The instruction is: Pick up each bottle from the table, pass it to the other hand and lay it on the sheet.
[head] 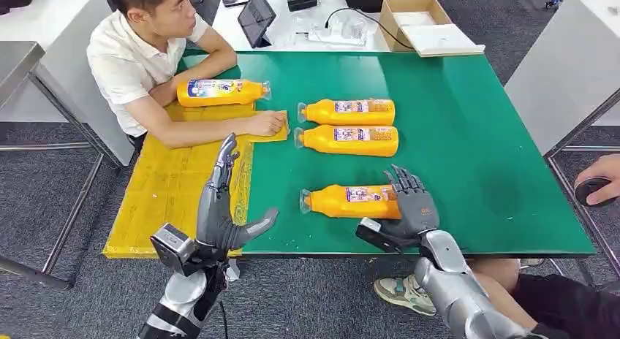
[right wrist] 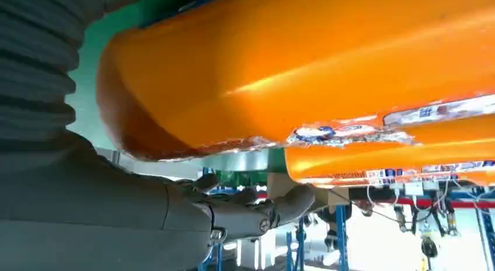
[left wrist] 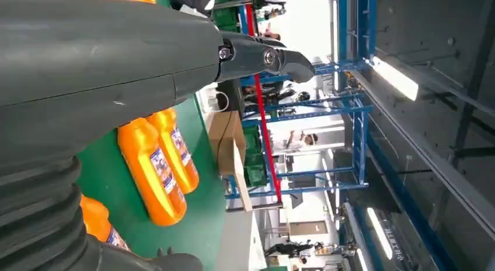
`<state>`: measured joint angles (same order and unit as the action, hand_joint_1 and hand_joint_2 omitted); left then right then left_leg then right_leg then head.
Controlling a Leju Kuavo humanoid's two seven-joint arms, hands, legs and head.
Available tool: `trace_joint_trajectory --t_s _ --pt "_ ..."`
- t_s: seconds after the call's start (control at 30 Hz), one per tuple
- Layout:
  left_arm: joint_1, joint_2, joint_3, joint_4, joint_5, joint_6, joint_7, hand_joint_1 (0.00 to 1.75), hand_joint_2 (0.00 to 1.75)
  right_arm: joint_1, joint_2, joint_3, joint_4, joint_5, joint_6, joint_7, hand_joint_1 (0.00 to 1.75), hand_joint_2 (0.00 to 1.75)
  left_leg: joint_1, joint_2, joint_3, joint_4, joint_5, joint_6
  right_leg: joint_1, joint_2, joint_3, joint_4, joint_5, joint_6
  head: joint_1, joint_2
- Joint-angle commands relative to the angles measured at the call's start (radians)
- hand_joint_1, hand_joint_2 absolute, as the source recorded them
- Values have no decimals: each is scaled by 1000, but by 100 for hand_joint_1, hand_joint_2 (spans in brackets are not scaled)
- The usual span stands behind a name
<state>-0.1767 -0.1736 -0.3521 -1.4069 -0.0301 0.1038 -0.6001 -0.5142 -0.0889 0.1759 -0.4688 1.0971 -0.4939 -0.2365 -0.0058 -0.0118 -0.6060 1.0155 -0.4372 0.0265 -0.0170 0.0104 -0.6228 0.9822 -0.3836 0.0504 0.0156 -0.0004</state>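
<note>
Three orange bottles lie on the green table (head: 468, 134): two side by side in the middle (head: 349, 111) (head: 348, 140) and one nearer me (head: 347, 201). A fourth bottle (head: 219, 92) lies on the yellow sheet (head: 164, 185) at the table's left. My right hand (head: 409, 207) is at the base end of the near bottle with its fingers spread over it and no grip closed. The right wrist view has that bottle (right wrist: 303, 66) just above the thumb (right wrist: 257, 212). My left hand (head: 223, 207) is raised over the sheet's right edge, fingers straight, holding nothing. The middle bottles (left wrist: 153, 172) appear past it in the left wrist view.
A person sits at the far left with a forearm and hand (head: 267, 123) resting on the sheet. Another person's hand (head: 596, 187) holds a dark object at the right edge, with a shoe (head: 402, 294) under the table. A cardboard box (head: 417, 17) stands behind the table.
</note>
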Motion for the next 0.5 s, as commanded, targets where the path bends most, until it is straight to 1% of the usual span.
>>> trace_joint_trajectory --t_s 0.03,0.1,0.13,0.17,0.2,0.27,0.3,0.33,0.37,0.4,0.43,0.47,0.5 --pt "-57 16 -22 96 17 -19 -9 0 175 -82 1 57 169 -42 326 20 175 175 1 2 5 -1 -1 -2 1 -1 5 -1 -1 -2 0 0" --pt "-57 17 -22 97 20 -23 -11 0 175 -91 -4 66 183 -45 376 25 175 175 1 2 7 -1 -1 -1 1 -1 6 -2 0 -2 0 0" --pt "-62 17 -22 101 37 -46 -21 0 175 -123 -13 75 242 -42 523 145 175 175 0 3 8 -1 0 -1 1 -1 6 -1 0 -1 0 0" --pt "-75 14 -19 119 40 -51 -25 0 175 -125 -30 72 218 -55 623 143 175 175 1 2 10 -2 0 -2 2 -3 10 -3 -1 -2 0 0" --pt "-81 12 -17 129 42 -53 -28 0 175 -128 -37 61 214 -69 629 132 175 175 1 3 11 -1 0 -1 1 -1 9 -2 0 -2 0 0" --pt "-82 13 -11 131 45 -53 -36 0 175 -130 -33 20 204 -120 620 67 175 175 1 3 12 -1 0 -2 2 -1 10 -3 1 -3 0 0" --pt "-76 15 -5 120 47 -52 -40 0 175 -129 -21 1 195 -150 600 32 175 175 2 3 16 -2 -1 -2 2 0 14 -4 1 -3 -1 0" --pt "-71 18 -3 114 48 -51 -41 0 175 -130 -13 -3 190 -157 594 22 175 175 2 0 18 -4 1 -3 3 -4 15 -7 2 -4 0 0" --pt "-66 20 0 107 48 -51 -41 0 175 -131 -6 -2 184 -163 585 11 175 175 2 2 22 0 -2 -2 3 -1 10 -4 -2 -3 1 0" --pt "-59 21 4 98 48 -51 -41 0 175 -130 3 -1 177 -172 573 -1 175 175 3 2 23 -2 -2 0 5 -1 12 -6 -3 -4 1 0" --pt "-55 22 7 94 48 -51 -41 0 175 -127 9 3 173 -177 568 -6 175 175 1 1 26 -2 -5 1 3 1 16 -5 -5 -2 0 0" --pt "-53 22 9 94 48 -52 -41 0 175 -125 12 6 170 -179 564 -8 175 175 2 5 24 -4 -3 0 4 4 20 -8 -1 -1 0 0" --pt "-52 22 10 94 48 -52 -41 0 175 -121 15 8 168 -185 557 -12 175 175 3 4 24 -2 -4 0 4 4 25 -6 -1 -1 0 0"
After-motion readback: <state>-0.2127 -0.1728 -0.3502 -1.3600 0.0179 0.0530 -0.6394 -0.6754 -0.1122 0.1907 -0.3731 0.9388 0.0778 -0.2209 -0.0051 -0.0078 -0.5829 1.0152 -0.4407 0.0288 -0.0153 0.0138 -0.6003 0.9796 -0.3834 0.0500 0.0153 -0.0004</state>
